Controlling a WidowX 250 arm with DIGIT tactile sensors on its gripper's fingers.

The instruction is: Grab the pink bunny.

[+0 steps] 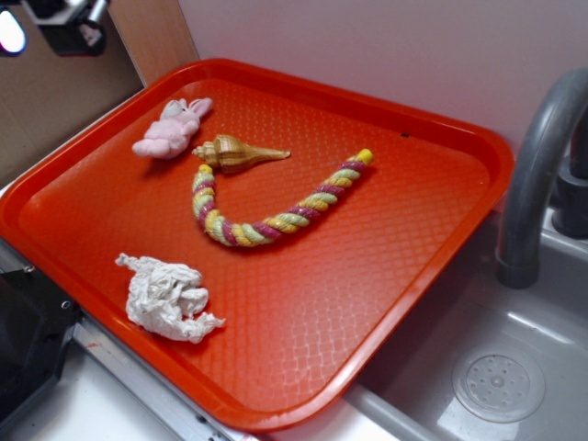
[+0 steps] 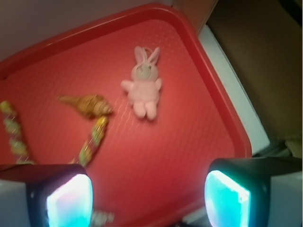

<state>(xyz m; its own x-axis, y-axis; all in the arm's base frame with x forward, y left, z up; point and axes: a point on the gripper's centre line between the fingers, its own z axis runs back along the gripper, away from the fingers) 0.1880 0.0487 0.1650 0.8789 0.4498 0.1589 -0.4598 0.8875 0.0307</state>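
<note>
Translucent pads, glowing cyan-white, fill the bottom corners of the wrist view: the gripper (image 2: 149, 194) stands wide open with nothing between its fingertips, high over the orange-red tray (image 2: 222, 118). Nearest beyond the left pad lies one end of the braided rope toy (image 2: 93, 137), pink, yellow and green, which curls in a long hook across the middle of the tray. Just past that end sits the tan seashell (image 2: 87, 105), close to the rope but apart from the bunny. Farther on, a little left of the midline between the pads, lies the pink bunny (image 2: 143, 85), flat on its back with feet toward the camera and ears pointing away toward the tray's far rim. Its long axis thus runs nearly straight ahead, roughly square to the line joining the two pads, so by my judgement the gripper need only travel forward and down to straddle the body across its narrow width. In the exterior view a crumpled white paper wad (image 1: 167, 296) rests well apart from the bunny, near the opposite edge.
</note>
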